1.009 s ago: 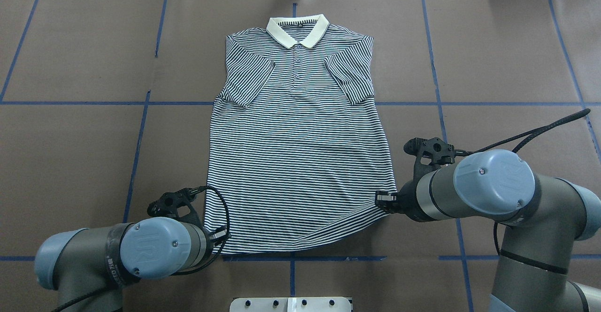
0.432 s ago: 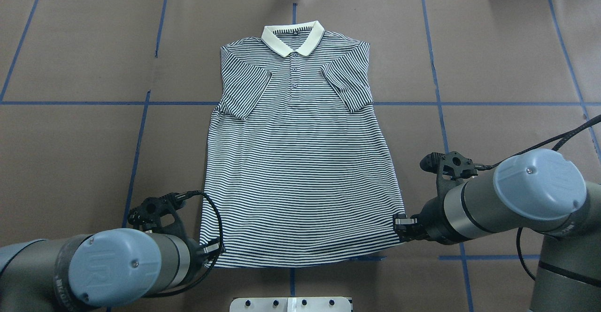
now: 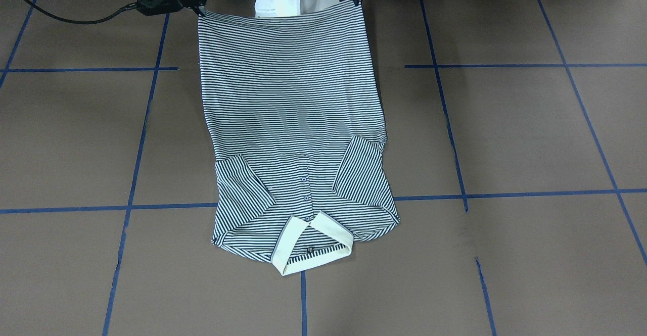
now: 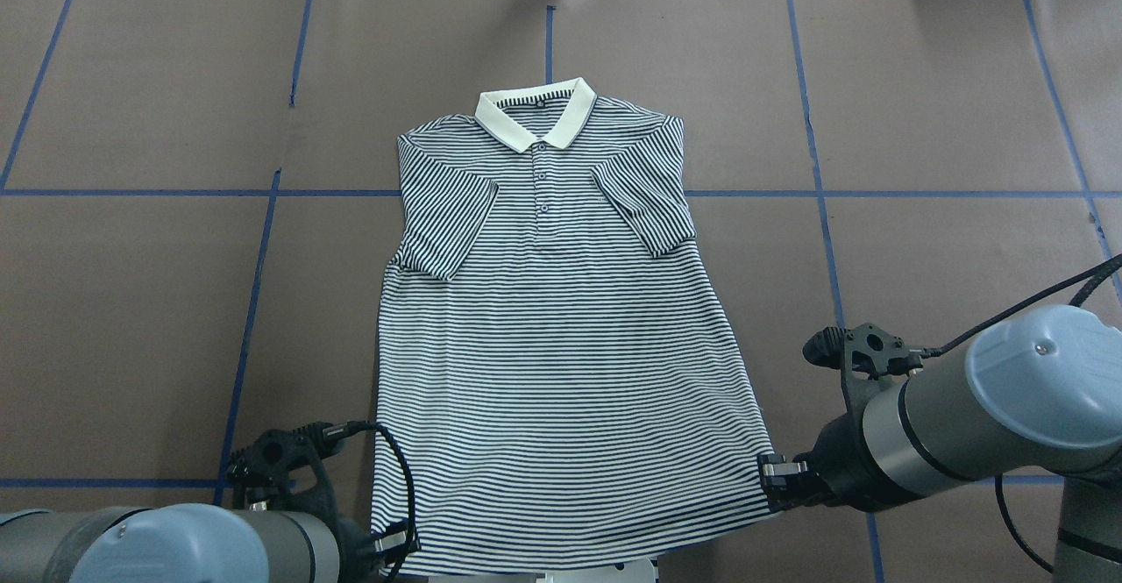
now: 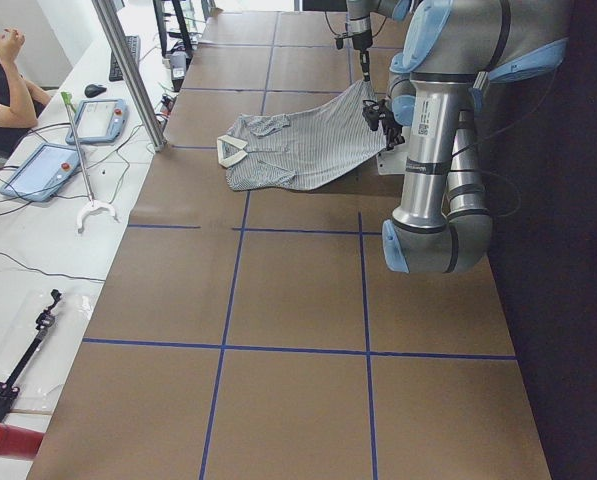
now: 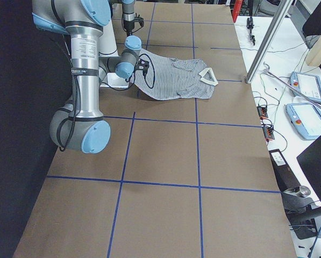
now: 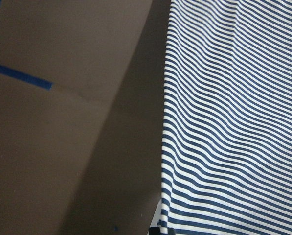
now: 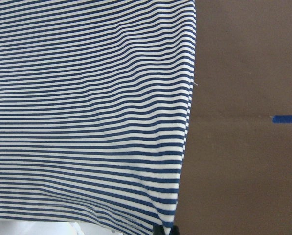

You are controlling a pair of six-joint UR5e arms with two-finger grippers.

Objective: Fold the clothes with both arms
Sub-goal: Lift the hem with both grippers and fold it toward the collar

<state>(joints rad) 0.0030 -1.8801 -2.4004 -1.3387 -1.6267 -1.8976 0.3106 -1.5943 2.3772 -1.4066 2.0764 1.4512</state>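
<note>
Brown paper marked with a grid of blue tape covers the counter [image 4: 131, 302]. Around its middle in the overhead view lies the striped polo shirt [image 4: 561, 373], front up. Its cream collar [image 4: 535, 118] is at the 12 o'clock end and its hem at 6 o'clock, nearest the robot. Both short sleeves [image 4: 447, 223] are folded inward over the chest, either side of the buttons [image 4: 542, 175].

The left pincer [image 4: 390, 541] is closed on the hem corner at 7 o'clock. The right pincer [image 4: 771, 473] is closed on the hem corner at 5 o'clock. The side views show the hem held up off the counter, stretched between the two. From there the cloth slopes down to the collar end, which rests on the paper.

Beyond the 12 o'clock edge a person [image 5: 3, 90] sits at a white side counter [image 5: 38, 240] that carries two tablets [image 5: 43, 170].
</note>
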